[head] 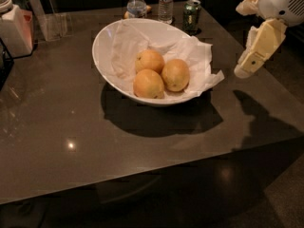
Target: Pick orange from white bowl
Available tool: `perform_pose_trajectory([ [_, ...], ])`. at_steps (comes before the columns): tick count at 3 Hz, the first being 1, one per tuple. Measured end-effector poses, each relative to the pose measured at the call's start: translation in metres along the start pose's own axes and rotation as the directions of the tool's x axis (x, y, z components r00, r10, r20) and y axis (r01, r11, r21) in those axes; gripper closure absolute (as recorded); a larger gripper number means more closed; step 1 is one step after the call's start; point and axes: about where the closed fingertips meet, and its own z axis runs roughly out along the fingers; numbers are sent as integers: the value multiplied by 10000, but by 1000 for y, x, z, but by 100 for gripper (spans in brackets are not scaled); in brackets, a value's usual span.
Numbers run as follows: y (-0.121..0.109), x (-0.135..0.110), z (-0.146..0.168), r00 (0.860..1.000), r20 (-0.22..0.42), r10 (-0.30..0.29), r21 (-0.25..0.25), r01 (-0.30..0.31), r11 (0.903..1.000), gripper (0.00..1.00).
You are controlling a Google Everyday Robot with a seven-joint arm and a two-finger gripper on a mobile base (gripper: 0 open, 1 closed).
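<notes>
A large white bowl [107, 46] lined with crumpled white paper stands on the dark table. Three oranges lie in it. The slightly oval orange [175, 74] is on the right, with two rounder ones at the back [149, 61] and front [148, 83]. My gripper [242, 41], cream-coloured, hangs in the air to the right of the bowl, above the table's right side. It is open and empty, and clear of the bowl's rim and the paper.
Two water bottles [137, 4] [166, 3] and a green can [192, 16] stand behind the bowl. A white container [14, 27] and a clear holder [50, 25] are at the back left. The table's [71, 175] front edge runs below.
</notes>
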Motion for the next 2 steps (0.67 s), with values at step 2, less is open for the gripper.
perform_pose_trajectory([
  [2,-10,-43,56,9958,549,-727,-1128,785,9905,0],
])
